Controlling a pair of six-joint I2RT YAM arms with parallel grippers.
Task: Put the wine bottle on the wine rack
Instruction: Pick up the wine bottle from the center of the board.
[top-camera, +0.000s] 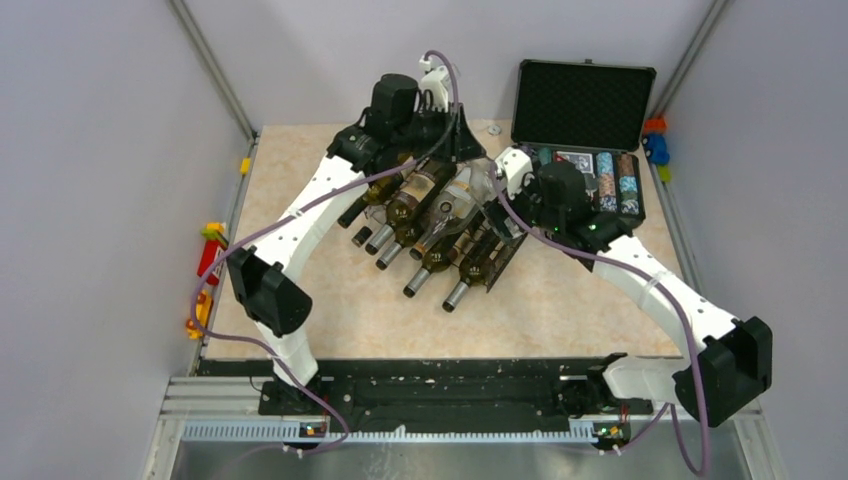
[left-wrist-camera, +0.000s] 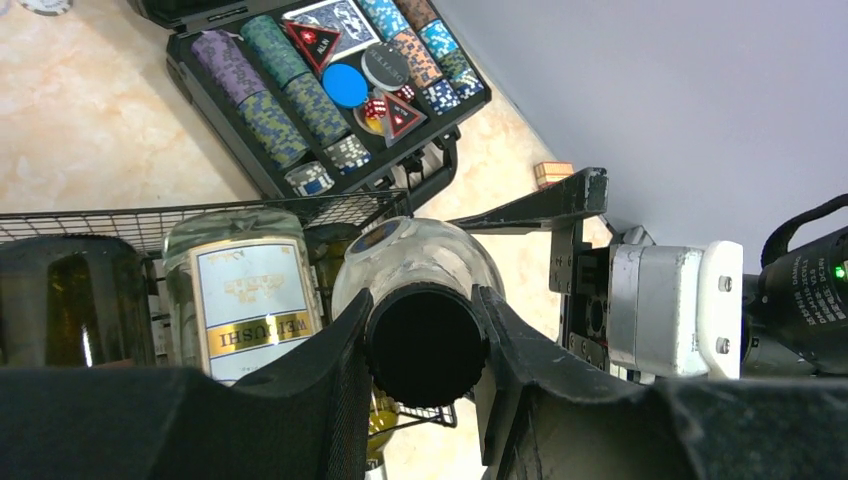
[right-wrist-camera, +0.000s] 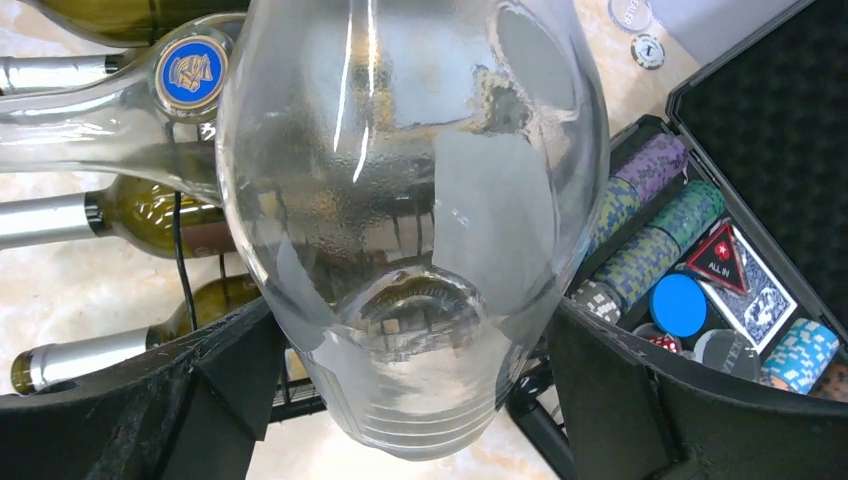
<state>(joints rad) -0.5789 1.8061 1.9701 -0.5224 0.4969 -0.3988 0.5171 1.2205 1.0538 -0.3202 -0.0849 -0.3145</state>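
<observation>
The wine bottle (top-camera: 478, 183) is clear glass with a black cap and hangs over the far right part of the wine rack (top-camera: 503, 256), a black wire-mesh rack. My left gripper (left-wrist-camera: 425, 302) is shut on the bottle's black cap (left-wrist-camera: 425, 345); it is at the rack's far end in the top view (top-camera: 458, 140). My right gripper (right-wrist-camera: 410, 325) has its fingers open on either side of the clear body (right-wrist-camera: 410, 170), and in the top view it is (top-camera: 508, 178). Several dark and labelled bottles (top-camera: 415, 200) lie in the rack's cradles.
An open black foam-lined case (top-camera: 590, 150) of poker chips stands right of the rack, close to the right arm; it also shows in the left wrist view (left-wrist-camera: 320, 90) and right wrist view (right-wrist-camera: 690, 250). Small coloured toys (top-camera: 208, 260) lie off the table's left edge, others (top-camera: 655, 140) at the right.
</observation>
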